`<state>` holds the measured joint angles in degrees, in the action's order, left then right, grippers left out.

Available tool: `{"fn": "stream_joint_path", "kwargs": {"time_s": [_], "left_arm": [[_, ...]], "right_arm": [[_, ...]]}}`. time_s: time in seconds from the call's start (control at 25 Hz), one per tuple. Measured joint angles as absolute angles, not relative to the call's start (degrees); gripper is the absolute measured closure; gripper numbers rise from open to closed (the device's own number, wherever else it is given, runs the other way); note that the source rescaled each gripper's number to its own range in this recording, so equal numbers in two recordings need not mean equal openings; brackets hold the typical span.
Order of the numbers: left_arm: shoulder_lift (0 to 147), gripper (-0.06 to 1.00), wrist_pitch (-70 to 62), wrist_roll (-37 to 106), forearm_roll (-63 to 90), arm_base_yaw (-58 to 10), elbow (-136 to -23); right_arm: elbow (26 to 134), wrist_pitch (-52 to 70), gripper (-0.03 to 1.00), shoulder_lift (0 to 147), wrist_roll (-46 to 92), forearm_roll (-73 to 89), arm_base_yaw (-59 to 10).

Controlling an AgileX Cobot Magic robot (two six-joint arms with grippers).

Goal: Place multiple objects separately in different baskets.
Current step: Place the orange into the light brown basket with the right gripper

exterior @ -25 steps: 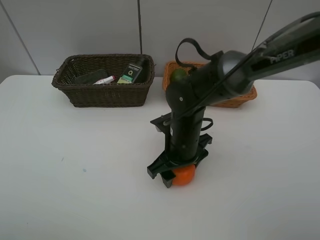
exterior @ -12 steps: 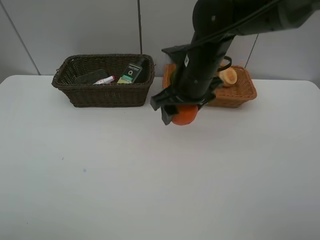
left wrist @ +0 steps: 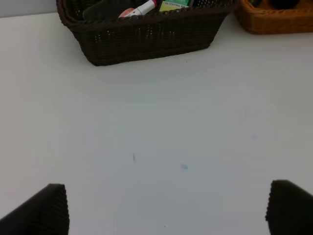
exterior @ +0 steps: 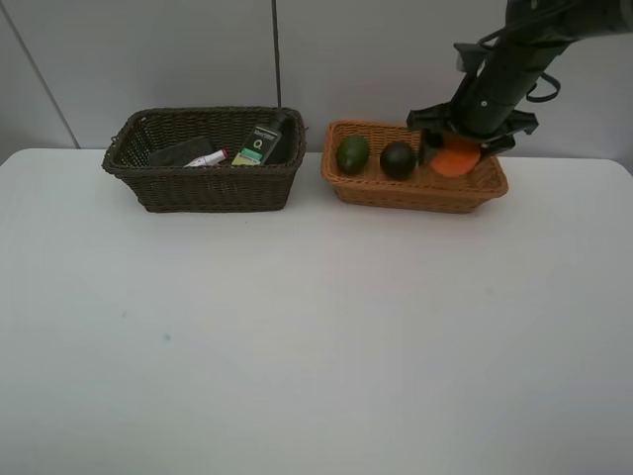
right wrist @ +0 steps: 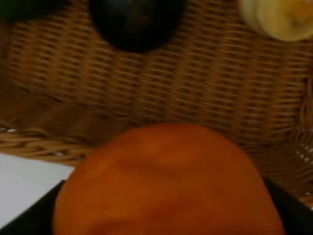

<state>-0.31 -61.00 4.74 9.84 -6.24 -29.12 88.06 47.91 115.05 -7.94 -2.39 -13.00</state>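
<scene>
Right arm reaching down over the light wicker basket (exterior: pixel 415 193), right gripper (exterior: pixel 457 148) clamped on the orange (exterior: pixel 455 160), mangosteen (exterior: pixel 398 159) just beside, left gripper (left wrist: pixel 166 208) spread apart.

Both baskets woven wicker: dark brown basket (exterior: pixel 205 158) rough, light tan basket (exterior: pixel 415 186) same. Orange (right wrist: pixel 168 186) smooth, slightly dimpled, matt. White surface (exterior: pixel 297 327) smooth, matt.

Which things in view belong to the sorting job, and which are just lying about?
Belongs to the job:
right gripper, shut on the orange
tan basket with green fruit, dark fruit, pale fruit
dark basket with marker, black bottle

Lying about:
nothing; only the white table
</scene>
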Motion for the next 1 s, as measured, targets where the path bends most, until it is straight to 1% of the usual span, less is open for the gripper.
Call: {"fn": "stream_joint_path", "kwargs": {"time_s": [0.2, 0.44, 0.52, 0.56, 0.6, 0.68, 0.76, 0.8, 0.84, 0.92, 1.0], "left_arm": [[-0.31, -0.05, -61.00, 4.74, 9.84, -6.24, -29.12], [-0.31, -0.05, -61.00, 4.74, 9.84, -6.24, -29.12], [-0.31, -0.05, -61.00, 4.74, 9.84, -6.24, -29.12], [-0.31, -0.05, -61.00, 4.74, 9.84, -6.24, -29.12], [-0.31, -0.05, -61.00, 4.74, 9.84, -6.24, -29.12], [-0.31, -0.05, -61.00, 4.74, 9.84, -6.24, -29.12], [-0.31, -0.05, -61.00, 4.74, 9.84, -6.24, -29.12], [-0.31, -0.05, -61.00, 4.74, 9.84, -6.24, -29.12], [-0.31, -0.05, -61.00, 4.74, 9.84, -6.24, -29.12], [-0.31, -0.05, -61.00, 4.74, 9.84, -6.24, -29.12], [-0.31, -0.05, -61.00, 4.74, 9.84, -6.24, -29.12]], "right_arm": [[88.06, 46.83, 0.70, 116.20, -7.94, -0.98, -11.08], [88.06, 44.67, 0.70, 116.42, -6.86, -0.73, -11.09], [88.06, 43.14, 0.68, 116.62, -6.48, -0.73, -11.09], [88.06, 42.29, 0.64, 116.68, -6.27, -0.80, -11.09], [88.06, 41.53, 0.57, 116.68, -6.22, -1.02, -11.09], [88.18, 41.00, 0.37, 116.68, -6.15, -1.39, -11.09], [88.28, 41.22, 0.14, 116.68, -5.82, -1.44, -11.09], [88.28, 41.57, 0.07, 116.68, -5.67, -1.49, -11.09], [88.35, 41.89, 0.02, 116.68, -5.59, -1.51, -11.09], [88.35, 42.42, -0.02, 116.68, -5.56, -1.62, -11.09], [88.35, 42.83, -0.03, 116.68, -5.44, -1.66, -11.09]]}}
